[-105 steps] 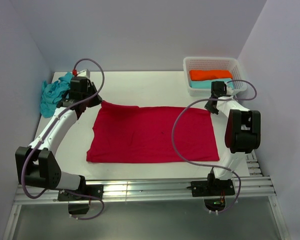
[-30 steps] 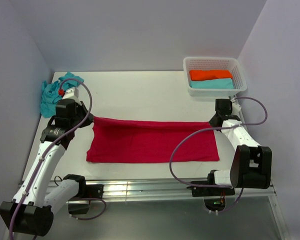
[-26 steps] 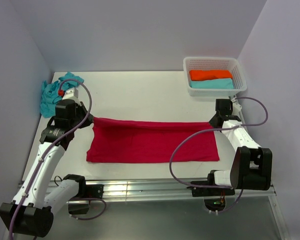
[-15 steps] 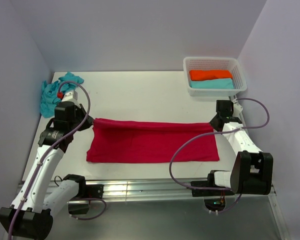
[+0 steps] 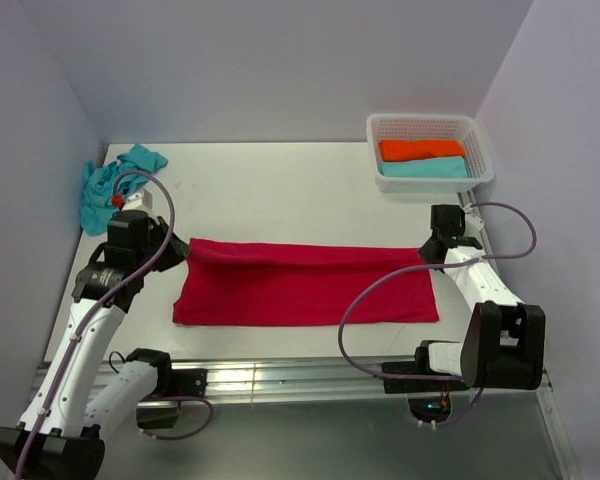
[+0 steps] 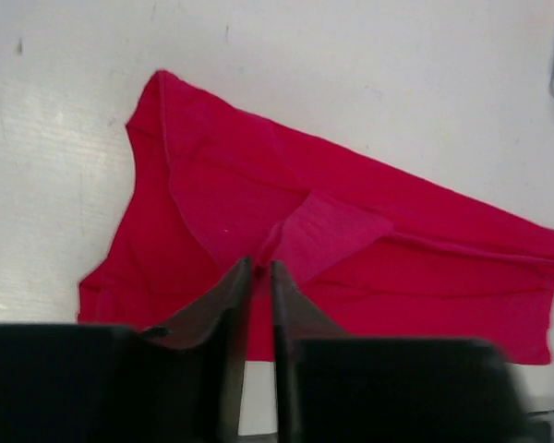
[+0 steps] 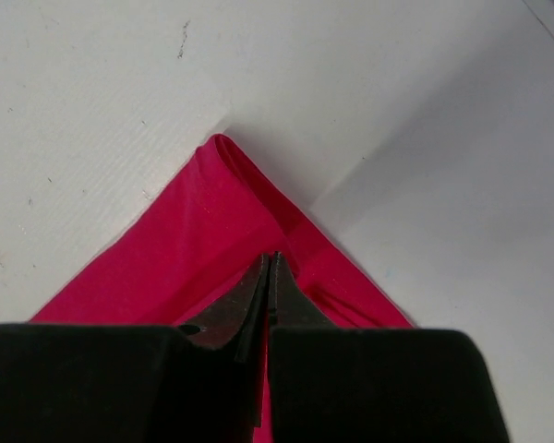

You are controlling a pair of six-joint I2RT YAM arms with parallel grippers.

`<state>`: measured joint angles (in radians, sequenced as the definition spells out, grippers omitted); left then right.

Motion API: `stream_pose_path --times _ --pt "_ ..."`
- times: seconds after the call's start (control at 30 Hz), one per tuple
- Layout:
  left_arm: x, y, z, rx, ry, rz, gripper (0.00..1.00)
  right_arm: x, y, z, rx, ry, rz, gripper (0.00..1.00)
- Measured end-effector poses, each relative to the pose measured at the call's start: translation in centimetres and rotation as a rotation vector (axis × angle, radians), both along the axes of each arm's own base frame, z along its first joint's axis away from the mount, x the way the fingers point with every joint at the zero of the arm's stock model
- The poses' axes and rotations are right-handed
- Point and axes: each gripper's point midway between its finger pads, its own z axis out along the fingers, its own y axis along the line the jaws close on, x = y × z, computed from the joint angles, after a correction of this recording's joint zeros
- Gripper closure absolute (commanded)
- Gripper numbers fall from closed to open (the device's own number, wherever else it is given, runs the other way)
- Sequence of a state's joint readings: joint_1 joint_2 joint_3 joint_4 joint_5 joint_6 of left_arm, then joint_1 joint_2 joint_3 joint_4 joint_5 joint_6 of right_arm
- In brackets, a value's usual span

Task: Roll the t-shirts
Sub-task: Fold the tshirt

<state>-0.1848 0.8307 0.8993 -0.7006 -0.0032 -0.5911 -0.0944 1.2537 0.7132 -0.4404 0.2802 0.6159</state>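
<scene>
Top external: red tee point(image 5: 305, 283) flat on counter point(image 5: 280, 185), far edge doubled over. Left end effector point(image 6: 258, 269) and right end effector point(image 7: 270, 263) each pinched narrowly on a far corner, seemingly gripping cloth, to keep the roll even.

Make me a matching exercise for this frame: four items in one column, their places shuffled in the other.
Items
1. red t-shirt
2. crumpled turquoise t-shirt
3. orange t-shirt
4. white basket

Places
A. far left corner of the table
B. far right corner of the table
C. spread across the near middle of the table
D. folded inside the white basket

Pairs: 1-C, 2-A, 3-D, 4-B
</scene>
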Motion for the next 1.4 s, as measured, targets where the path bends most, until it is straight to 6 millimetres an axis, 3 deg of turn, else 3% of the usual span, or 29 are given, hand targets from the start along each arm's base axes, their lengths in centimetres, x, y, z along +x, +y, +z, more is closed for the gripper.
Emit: stream_pose_path --times 0.03,0.1,0.13,0.2,0.37,0.43,0.5,0.7,0.93,1.23,1.4 --pt "-0.2 -0.1 -0.1 -0.007 0.009 0.0 0.68 -0.1 0.0 -0.1 0.002 0.002 0.0 0.92" --pt "-0.6 -0.1 -0.5 -0.017 0.032 0.006 0.55 -0.1 0.2 -0.1 0.01 0.003 0.0 0.74" --pt "-0.9 -0.1 -0.7 -0.02 0.046 0.01 0.54 -0.1 0.2 -0.2 0.013 0.002 0.003 0.75" --pt "-1.3 -0.1 -1.0 -0.025 0.07 0.018 0.58 -0.2 0.3 -0.4 0.015 0.007 0.007 0.75" --pt "-2.6 0.1 -1.1 -0.034 0.083 0.025 0.56 -1.0 0.5 -1.2 0.024 0.031 0.004 0.73" --pt "-2.9 0.1 -0.9 -0.036 0.078 0.026 0.56 -1.1 0.5 -1.1 0.028 0.028 0.001 0.64" --pt "-3.0 0.1 -1.1 -0.034 0.089 0.026 0.55 -1.0 0.8 -0.6 0.038 0.008 0.008 0.58" --pt "-1.6 -0.1 -2.8 -0.013 0.179 0.032 0.5 -0.2 3.4 1.6 0.129 -0.092 0.085 0.53" --pt "3.1 0.3 -4.9 0.01 0.274 0.067 0.52 1.0 14.1 2.7 0.271 -0.1 0.395 0.53" --pt "10.0 2.6 -10.1 0.013 0.402 0.127 0.51 7.0 28.8 5.9 0.377 -0.143 0.788 0.52" --pt "13.0 3.1 -12.5 -0.031 0.447 0.131 0.53 9.0 35.8 5.0 0.448 -0.119 0.956 0.54"
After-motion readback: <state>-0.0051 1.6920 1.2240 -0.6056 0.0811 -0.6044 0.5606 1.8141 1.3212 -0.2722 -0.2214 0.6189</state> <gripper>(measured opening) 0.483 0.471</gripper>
